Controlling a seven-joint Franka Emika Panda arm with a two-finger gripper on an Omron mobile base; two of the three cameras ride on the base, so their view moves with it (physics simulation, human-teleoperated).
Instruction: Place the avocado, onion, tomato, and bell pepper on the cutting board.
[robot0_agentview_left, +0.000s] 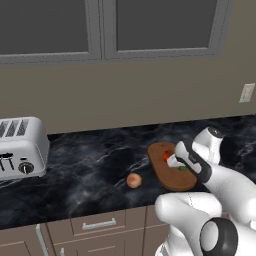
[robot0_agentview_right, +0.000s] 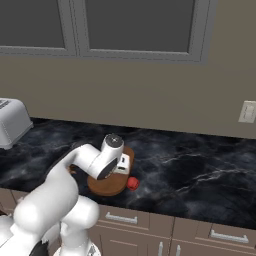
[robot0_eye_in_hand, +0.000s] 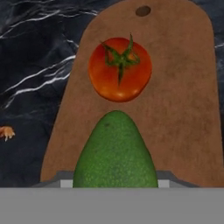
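Note:
The dark-green avocado (robot0_eye_in_hand: 116, 148) looms close in the hand view, between the fingers of my gripper (robot0_eye_in_hand: 114, 181), which is shut on it just above the brown wooden cutting board (robot0_eye_in_hand: 183, 109). The red tomato (robot0_eye_in_hand: 120, 69) lies on the board beyond the avocado. From the left base view, my gripper (robot0_agentview_left: 177, 164) hovers over the cutting board (robot0_agentview_left: 172, 182), with the tomato (robot0_agentview_left: 166, 156) beside it. The peach-tan onion (robot0_agentview_left: 133, 180) sits on the counter left of the board. A red bell pepper (robot0_agentview_right: 132, 183) rests on the counter at the board's right edge.
A silver toaster (robot0_agentview_left: 20, 147) stands at the counter's far left. The black marble counter (robot0_agentview_left: 90, 165) stretches between toaster and board, and on to the right (robot0_agentview_right: 200, 170). A wall outlet (robot0_agentview_right: 247, 111) is at the right. Drawers (robot0_agentview_left: 97, 224) run below the front edge.

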